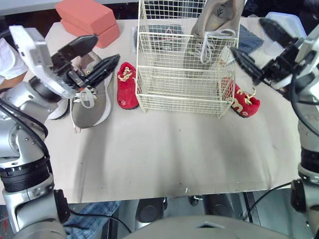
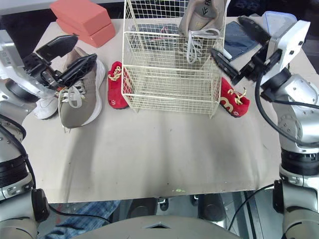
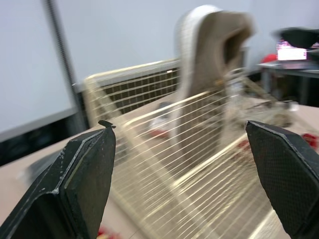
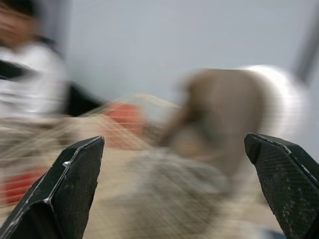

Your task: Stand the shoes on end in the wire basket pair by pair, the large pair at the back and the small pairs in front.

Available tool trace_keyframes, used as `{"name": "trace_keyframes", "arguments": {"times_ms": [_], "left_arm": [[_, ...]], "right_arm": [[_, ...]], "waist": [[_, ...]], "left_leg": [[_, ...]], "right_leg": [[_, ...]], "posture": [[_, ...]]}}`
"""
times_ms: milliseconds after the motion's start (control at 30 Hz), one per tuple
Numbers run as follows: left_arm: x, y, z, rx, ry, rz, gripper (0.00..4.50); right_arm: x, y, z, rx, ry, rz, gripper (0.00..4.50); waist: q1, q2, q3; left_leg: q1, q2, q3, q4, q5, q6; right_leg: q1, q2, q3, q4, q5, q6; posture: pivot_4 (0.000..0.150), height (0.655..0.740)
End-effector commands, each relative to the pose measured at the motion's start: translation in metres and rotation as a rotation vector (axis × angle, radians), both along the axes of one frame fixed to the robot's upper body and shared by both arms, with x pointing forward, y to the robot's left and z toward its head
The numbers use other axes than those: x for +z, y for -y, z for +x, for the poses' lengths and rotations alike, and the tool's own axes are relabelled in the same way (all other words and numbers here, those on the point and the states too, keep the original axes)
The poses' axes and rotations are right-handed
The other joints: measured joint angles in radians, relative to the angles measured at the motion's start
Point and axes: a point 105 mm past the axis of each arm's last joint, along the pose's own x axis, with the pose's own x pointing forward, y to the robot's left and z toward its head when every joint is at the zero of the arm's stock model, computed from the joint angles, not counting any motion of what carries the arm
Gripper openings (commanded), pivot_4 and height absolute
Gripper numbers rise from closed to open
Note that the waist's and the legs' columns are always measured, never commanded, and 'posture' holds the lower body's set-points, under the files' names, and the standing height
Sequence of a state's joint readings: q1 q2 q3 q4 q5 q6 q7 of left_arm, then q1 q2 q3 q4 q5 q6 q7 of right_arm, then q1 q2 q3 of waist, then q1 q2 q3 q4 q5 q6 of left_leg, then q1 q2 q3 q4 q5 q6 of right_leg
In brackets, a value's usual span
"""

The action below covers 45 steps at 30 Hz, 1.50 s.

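The bench (image 1: 164, 154) carries everything. At its middle, toward 12 o'clock, stands the wire basket (image 1: 179, 94). One large grey shoe (image 1: 219, 20) is already on end in the basket's back section, at the 3 o'clock end, with its laces hanging down inside the wire.

Its partner, the second grey shoe (image 1: 89, 107), lies flat on the bench at 9 o'clock from the basket. The shoe's long axis runs roughly 12 to 6, heel opening toward 12 and toe toward 6.

The left hand (image 1: 107, 48) hovers high over the bench, nearer 6 o'clock than that shoe's heel end. Its two black fingers are spread wide with nothing between them and point toward 3 o'clock, across the shoe's length. The shoe therefore sits well below this hand and toward 12.

The right hand (image 1: 247, 36) is also wide open and empty. It is out at 3 o'clock from the basket, with the whole basket between it and the loose grey shoe. By my reading the left arm is much the nearer one for the pickup. It would need to come down over the heel or collar and then carry the shoe toward 3 o'clock, into the free back space beside its mate.

The small red shoes wait outside the basket. One red shoe (image 1: 127, 87) is between the flat grey shoe and the basket wall, and the other red shoe (image 1: 245, 102) is against the basket's 3 o'clock side, under the right hand.
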<state>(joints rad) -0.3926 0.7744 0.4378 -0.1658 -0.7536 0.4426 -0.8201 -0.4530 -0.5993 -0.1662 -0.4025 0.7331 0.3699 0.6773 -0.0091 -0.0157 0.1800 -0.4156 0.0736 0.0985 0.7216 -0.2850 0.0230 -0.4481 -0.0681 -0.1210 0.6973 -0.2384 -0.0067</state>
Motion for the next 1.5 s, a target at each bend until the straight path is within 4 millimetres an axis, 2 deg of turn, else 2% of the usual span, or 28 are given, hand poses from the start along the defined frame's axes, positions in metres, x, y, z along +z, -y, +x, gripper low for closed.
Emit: {"name": "trace_keyframes", "arguments": {"times_ms": [33,167,267,367,533,733,900,1000,1167,1367,1500], "left_arm": [[0.004,-0.040,0.001,0.121,0.014,-0.012,4.50],[-0.006,-0.073,0.006,0.227,-0.025,-0.012,4.50],[-0.021,-0.106,0.011,0.335,-0.088,-0.037,4.50],[-0.035,-0.127,0.014,0.403,-0.141,-0.013,4.50],[-0.039,-0.153,0.021,0.468,-0.188,-0.051,4.50],[-0.050,-0.158,0.035,0.433,-0.299,-0.065,4.50],[-0.063,-0.150,0.047,0.360,-0.462,-0.073,4.50],[-0.064,-0.141,0.056,0.331,-0.531,-0.077,4.50],[-0.076,-0.138,0.062,0.373,-0.684,-0.001,4.50],[-0.080,-0.137,0.069,0.432,-0.744,0.063,4.50],[-0.092,-0.133,0.072,0.451,-0.797,0.092,3.42]], "right_arm": [[-0.012,-0.023,-0.034,0.194,-0.072,-0.049,4.46],[-0.026,-0.028,-0.039,0.206,-0.118,-0.072,4.46],[-0.039,-0.035,-0.047,0.237,-0.130,-0.099,4.46],[-0.045,-0.038,-0.050,0.241,-0.114,-0.108,4.46],[-0.053,-0.037,-0.049,0.195,-0.074,-0.147,4.46],[-0.057,-0.036,-0.047,0.154,-0.040,-0.170,4.46],[-0.058,-0.035,-0.045,0.140,-0.026,-0.178,4.46],[-0.058,-0.036,-0.044,0.138,-0.021,-0.177,4.46],[-0.058,-0.038,-0.043,0.132,-0.013,-0.175,4.46],[-0.059,-0.040,-0.043,0.126,-0.009,-0.172,4.46],[-0.058,-0.041,-0.042,0.123,-0.002,-0.168,4.50]], "waist": [[0.001,0.000,0.000],[0.000,0.000,0.000],[0.004,-0.001,-0.001],[0.005,-0.002,-0.001],[0.014,-0.006,-0.002],[0.026,-0.007,-0.002],[0.023,-0.010,-0.002],[0.022,-0.010,-0.002],[0.020,-0.011,-0.002],[0.019,-0.012,-0.002],[0.020,-0.012,-0.002]], "left_leg": [[0.000,0.000,0.000,0.000,0.000,0.000],[0.000,0.000,0.000,0.000,0.000,0.000],[0.000,0.000,0.000,0.000,0.000,0.001],[-0.001,0.000,-0.001,-0.001,0.000,0.001],[-0.001,0.000,0.000,0.000,0.000,0.001],[-0.001,0.000,0.000,0.000,-0.001,0.001],[-0.002,-0.002,0.002,0.000,0.000,0.001],[-0.002,-0.002,0.004,0.000,0.000,0.001],[-0.002,-0.001,0.004,0.000,0.000,0.001],[-0.001,-0.001,0.004,0.000,0.000,0.000],[-0.001,-0.001,0.003,0.000,0.000,0.000]], "right_leg": [[0.000,0.000,0.000,0.000,0.000,0.000],[0.000,0.000,-0.002,-0.001,-0.001,0.001],[0.000,0.000,-0.003,-0.001,-0.001,0.001],[0.000,0.000,-0.003,-0.001,-0.001,0.001],[0.000,0.000,-0.005,-0.001,-0.002,0.003],[0.000,0.000,-0.005,-0.001,-0.002,0.002],[-0.001,0.001,-0.006,-0.001,-0.002,0.002],[-0.001,0.002,-0.006,-0.001,-0.002,0.003],[-0.001,0.002,-0.005,-0.001,-0.002,0.003],[-0.002,0.002,-0.004,-0.001,-0.002,0.003],[-0.002,0.002,-0.004,0.000,-0.002,0.003]], "posture": [[0.150,0.6860],[0.150,0.6860],[0.150,0.6860],[0.150,0.6860],[0.150,0.6860],[0.150,0.6860],[0.150,0.6860],[0.150,0.6860],[0.150,0.6860],[0.150,0.6860],[0.150,0.6860]]}}
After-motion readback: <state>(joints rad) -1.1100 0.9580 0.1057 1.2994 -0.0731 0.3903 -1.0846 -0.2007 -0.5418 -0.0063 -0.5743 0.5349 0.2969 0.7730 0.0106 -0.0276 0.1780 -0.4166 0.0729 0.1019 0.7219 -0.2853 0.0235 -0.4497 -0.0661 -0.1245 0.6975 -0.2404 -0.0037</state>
